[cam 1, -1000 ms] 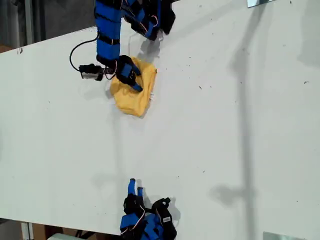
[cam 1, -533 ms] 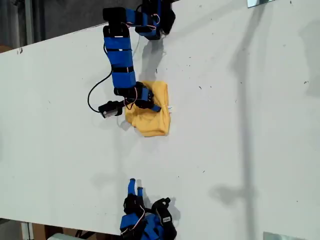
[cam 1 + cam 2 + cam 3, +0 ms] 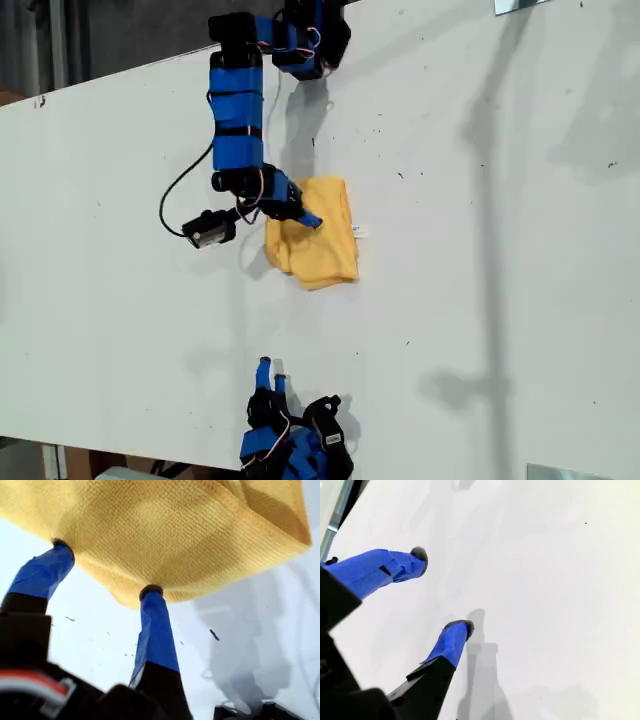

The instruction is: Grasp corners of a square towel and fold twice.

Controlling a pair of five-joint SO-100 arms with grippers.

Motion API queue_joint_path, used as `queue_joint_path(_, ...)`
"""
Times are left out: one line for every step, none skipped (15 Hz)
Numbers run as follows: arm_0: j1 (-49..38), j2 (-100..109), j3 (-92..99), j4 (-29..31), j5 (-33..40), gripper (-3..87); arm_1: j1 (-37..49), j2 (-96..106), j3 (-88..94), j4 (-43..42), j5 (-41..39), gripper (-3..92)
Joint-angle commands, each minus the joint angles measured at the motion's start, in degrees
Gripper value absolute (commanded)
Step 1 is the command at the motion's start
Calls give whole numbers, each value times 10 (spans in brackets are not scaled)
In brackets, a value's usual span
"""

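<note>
A white, lightly speckled table [image 3: 480, 300] fills the exterior view, shown from above. Nearest the camera, at the bottom centre of the exterior view, my second gripper [image 3: 270, 372] is seen, with blue-taped fingers on a black body. Its jaws are spread apart with nothing between them. In the second wrist view, my second gripper [image 3: 445, 591] is shown over bare white tabletop [image 3: 555, 580], and only faint shadows are visible beneath the two blue fingers [image 3: 451, 642].

Further up, just left of centre in the upper half of the exterior view, the soft yellow-orange cloth towel [image 3: 318, 240] is seen lying bunched and folded over itself on the table. A small white tag [image 3: 360, 232] is visible at its edge toward the exterior view's right.

My first gripper [image 3: 300, 214], blue and black, is positioned at the towel's upper left edge in the exterior view. A black cable [image 3: 185, 190] is looped beside its arm. In the first wrist view, the jaws of my first gripper [image 3: 105, 567] are spread, and both tips touch the towel [image 3: 165, 530], whose darker stitched hem [image 3: 260, 520] is visible. No cloth is pinched between them.
</note>
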Motion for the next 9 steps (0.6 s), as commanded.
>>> queue_joint_path(2,4,1,-9,-4,240,57,213,-16,58,-41,303)
queue_joint_path(2,4,1,-9,-4,240,93,326,18,70,-54,291)
queue_joint_path(2,4,1,-8,-4,240,126,459,84,69,-56,286)
queue_joint_path(2,4,1,-8,-5,240,147,584,172,61,-52,287)
queue_joint_path(2,4,1,-9,-6,240,155,690,265,51,-29,288)
queue_joint_path(1,4,1,-9,-6,242,158,794,356,39,-7,288)
queue_joint_path(-1,4,1,-3,-17,261,168,911,435,38,13,289)
queue_joint_path(-4,4,1,2,-23,274,154,1031,504,18,39,287)
queue_joint_path(-7,4,1,3,-24,269,132,1115,573,3,62,294)
